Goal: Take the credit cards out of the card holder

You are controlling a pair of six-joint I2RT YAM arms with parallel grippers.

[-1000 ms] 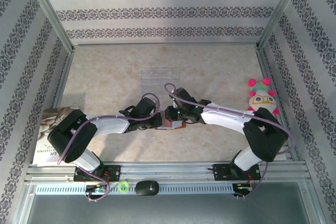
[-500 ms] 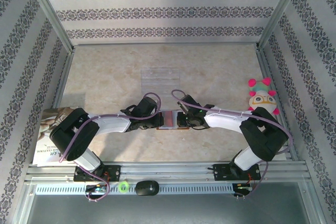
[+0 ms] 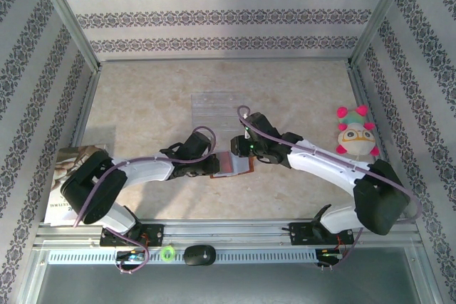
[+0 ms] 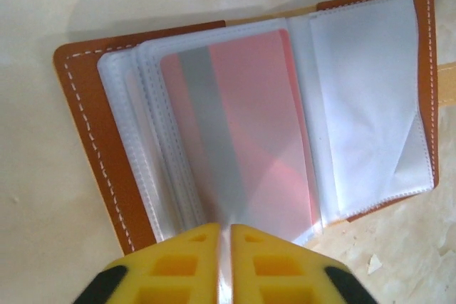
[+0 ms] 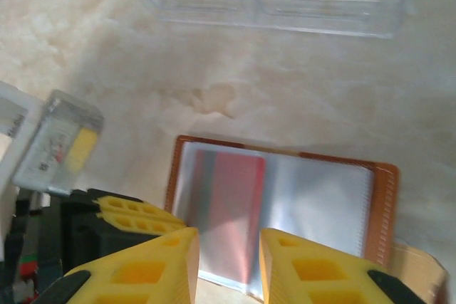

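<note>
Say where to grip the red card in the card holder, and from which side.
Pinch the red credit card by its short end nearest the left gripper, coming low from the left. It lies flat inside a clear sleeve, so likely only that thin edge is reachable; whether the sleeve opens there is unclear.

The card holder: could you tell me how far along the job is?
Done: the holder lies open on the table. In hand: the left fingers pinch the edge of a sleeve, while the right fingers hover open above. To do: the red card sits in that sleeve; no card is out yet.
</note>
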